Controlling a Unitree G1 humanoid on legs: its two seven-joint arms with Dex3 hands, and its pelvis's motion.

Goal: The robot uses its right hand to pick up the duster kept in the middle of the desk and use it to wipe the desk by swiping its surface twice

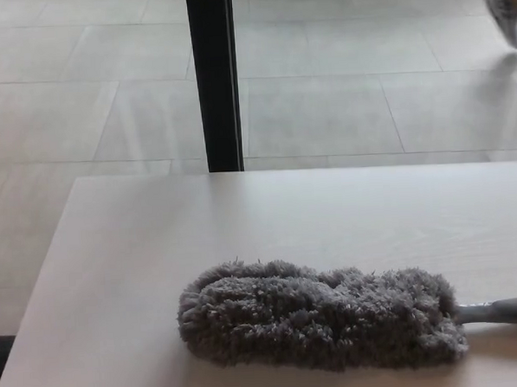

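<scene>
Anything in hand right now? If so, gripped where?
Nothing held: neither hand is in view. The duster lies flat on the desk, its handle pointing right, untouched.

We see a pale tabletop point(140, 243) before a floor point(340, 102) of large light tiles. A black post point(213, 79) rises at twelve o'clock, and a person's shoe point(504, 16) shows at two o'clock.

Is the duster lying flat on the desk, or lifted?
Lying flat: the duster rests on the desk, no hand holding it.
</scene>
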